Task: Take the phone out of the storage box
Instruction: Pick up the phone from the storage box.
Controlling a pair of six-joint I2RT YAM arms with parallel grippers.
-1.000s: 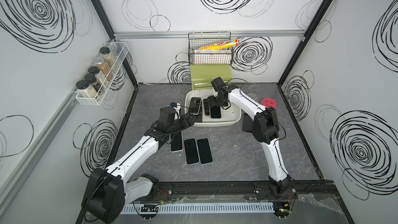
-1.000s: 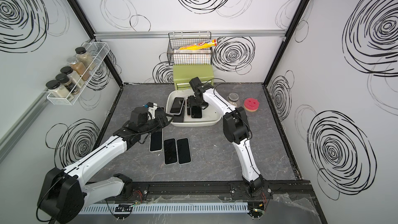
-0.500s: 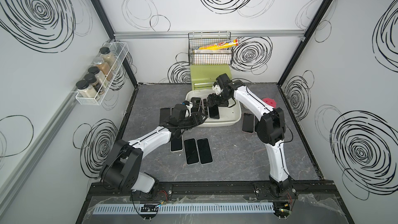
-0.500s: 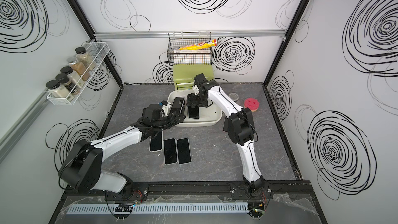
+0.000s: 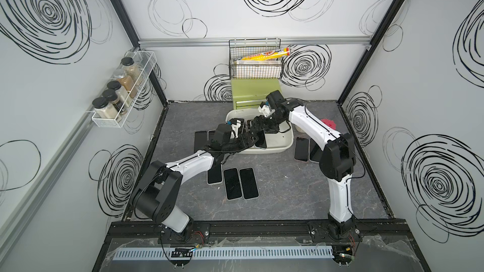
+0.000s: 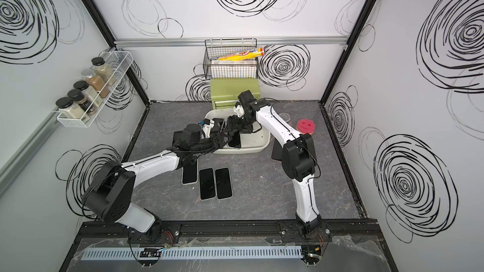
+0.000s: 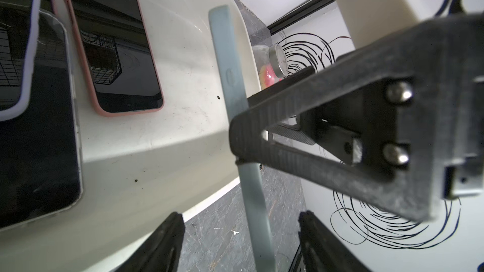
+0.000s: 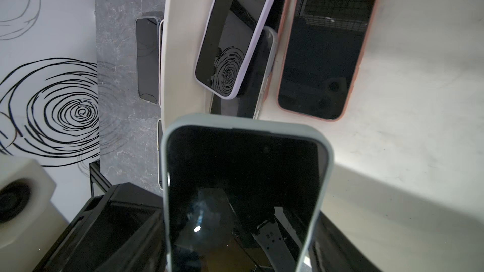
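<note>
Two hands meet at one phone. The right hand [image 8: 237, 213] pinches the grey-cased phone [image 8: 243, 158] across its width, tilted over the storage box [image 5: 264, 151] near the surface's back edge. The left hand [image 7: 239, 222] straddles the phone's thin edge with fingers spread, not touching it. This looks like a handover. Next, the left should press shut squarely before the right lets go.

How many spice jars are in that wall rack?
5 spice jars, in one row in the white wire rack on the left wall; none looks hidden.
</note>
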